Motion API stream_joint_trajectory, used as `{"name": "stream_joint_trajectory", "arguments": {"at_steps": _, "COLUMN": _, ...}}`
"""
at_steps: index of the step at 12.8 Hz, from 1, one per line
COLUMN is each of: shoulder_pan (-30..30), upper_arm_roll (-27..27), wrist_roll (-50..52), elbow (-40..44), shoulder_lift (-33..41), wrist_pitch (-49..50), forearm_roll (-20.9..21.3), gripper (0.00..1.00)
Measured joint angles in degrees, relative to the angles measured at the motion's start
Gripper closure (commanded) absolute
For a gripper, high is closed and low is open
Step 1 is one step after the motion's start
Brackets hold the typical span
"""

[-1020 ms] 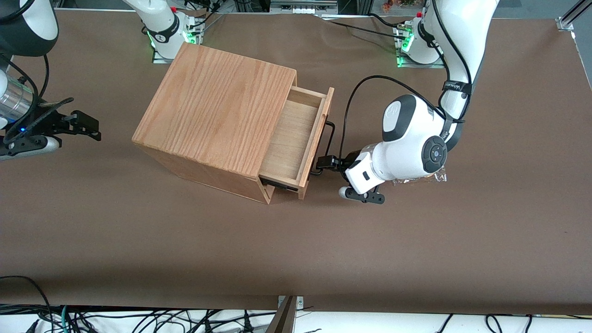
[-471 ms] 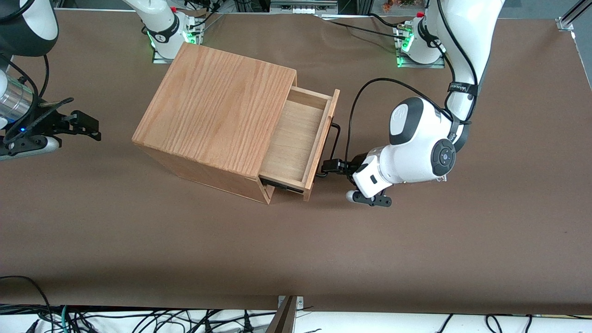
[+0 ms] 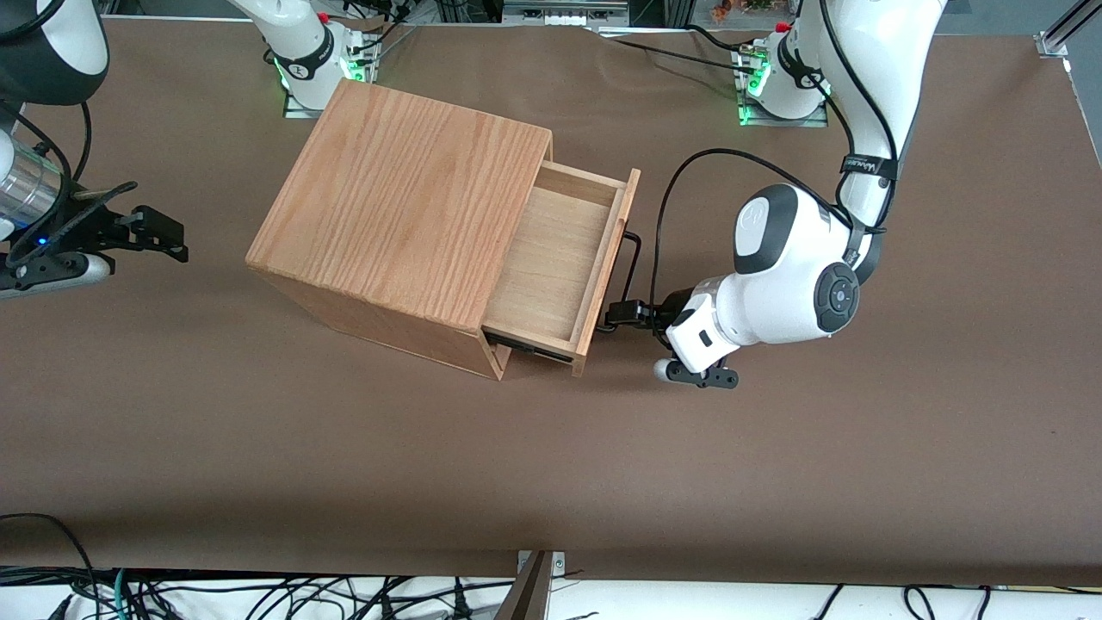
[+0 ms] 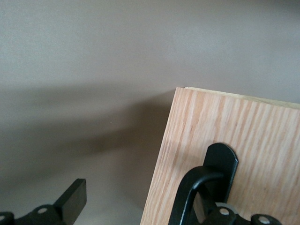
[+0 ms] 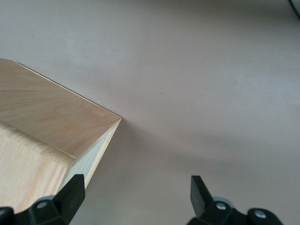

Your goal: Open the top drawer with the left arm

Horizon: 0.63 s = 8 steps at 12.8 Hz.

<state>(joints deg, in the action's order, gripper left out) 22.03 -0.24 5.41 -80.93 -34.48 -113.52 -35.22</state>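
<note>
Top drawer (image 3: 560, 258) stands well out of the cabinet (image 3: 405, 215); we find the left arm (image 3: 792, 267) with its gripper (image 3: 622, 315) spread wide, one finger hooked at the handle (image 4: 199, 192)

Front view is evenly lit from above, sharp throughout, w/ only soft shadows: a thin one beside the cabinet (image 3: 405, 202), a broad dim band near the table's (image 3: 775, 482) front edge. Green LEDs glow at the arm bases. Left wrist view is duller (close parts soft), w/ the top drawer (image 4: 243, 154) shadowing the table; gripper (image 3: 613, 317) is dark, low-detail.
</note>
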Motion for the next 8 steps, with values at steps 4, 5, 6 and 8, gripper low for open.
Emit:
{"name": "stream_joint_trajectory", "arguments": {"at_steps": 4, "shoulder_pan": -0.32, "upper_arm_roll": 0.00, "wrist_roll": 0.00, "elbow": 0.00, "shoulder_lift": 0.02, "wrist_pitch": 0.08, "forearm_roll": 0.00, "gripper": 0.00}}
{"name": "stream_joint_trajectory", "arguments": {"at_steps": 5, "shoulder_pan": -0.36, "upper_arm_roll": 0.00, "wrist_roll": 0.00, "elbow": 0.00, "shoulder_lift": 0.04, "wrist_pitch": 0.13, "forearm_roll": 0.00, "gripper": 0.00}}
{"name": "stream_joint_trajectory", "arguments": {"at_steps": 6, "shoulder_pan": -0.38, "upper_arm_roll": 0.00, "wrist_roll": 0.02, "elbow": 0.01, "shoulder_lift": 0.07, "wrist_pitch": 0.14, "forearm_roll": 0.00, "gripper": 0.00}}
{"name": "stream_joint_trajectory", "arguments": {"at_steps": 8, "shoulder_pan": -0.49, "upper_arm_roll": 0.00, "wrist_roll": 0.03, "elbow": 0.24, "shoulder_lift": 0.24, "wrist_pitch": 0.13, "forearm_roll": 0.00, "gripper": 0.00}}
